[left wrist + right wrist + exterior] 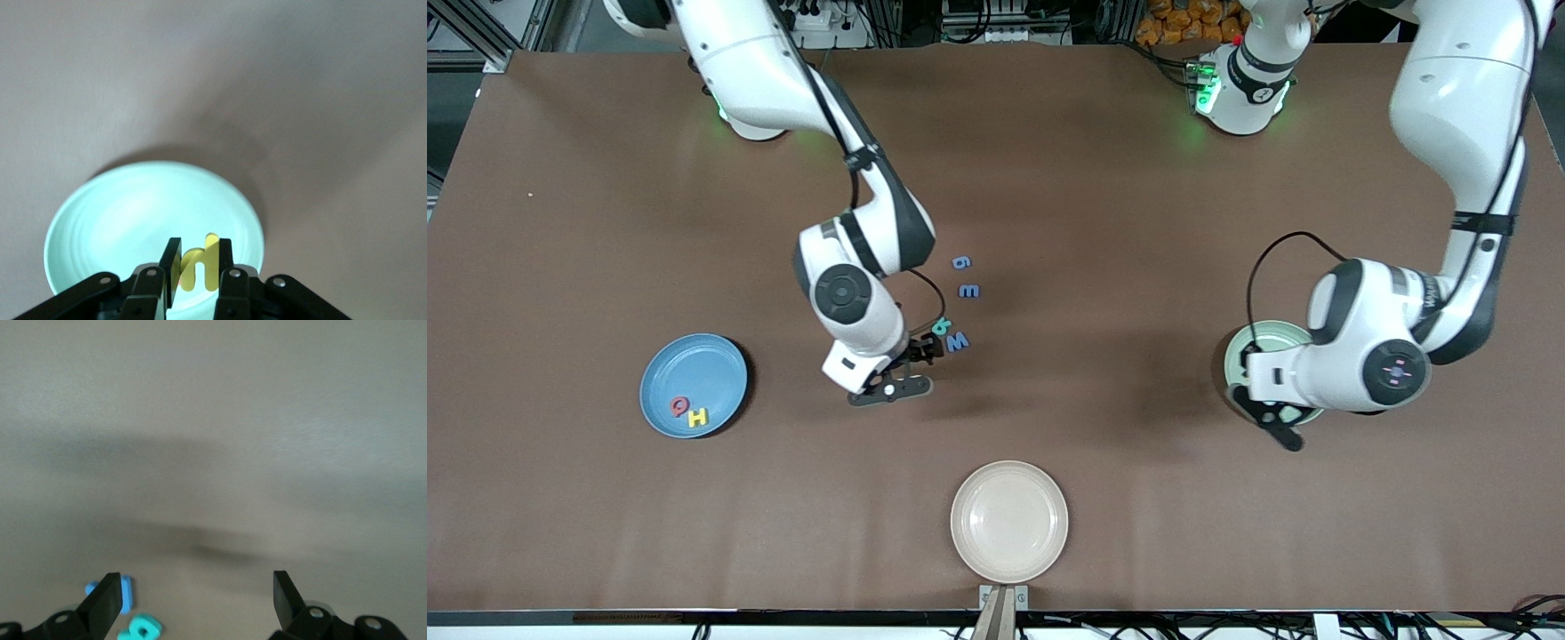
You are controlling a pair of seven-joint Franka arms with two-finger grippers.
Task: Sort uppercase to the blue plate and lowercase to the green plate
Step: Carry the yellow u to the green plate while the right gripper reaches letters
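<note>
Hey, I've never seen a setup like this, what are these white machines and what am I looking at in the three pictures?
These are two white robot arms at a brown table, each ending in a two-fingered pincer. The large picture looks down from across the table; the other two come from cameras on the arms' wrists.

The left pincer hangs over the green plate, shut on a small yellow h. The right pincer is open, low over the table beside a teal R and a blue M.

A blue g and another blue letter lie farther from the front camera. The blue plate holds a red Q and yellow H. A beige plate sits nearest the front camera.
</note>
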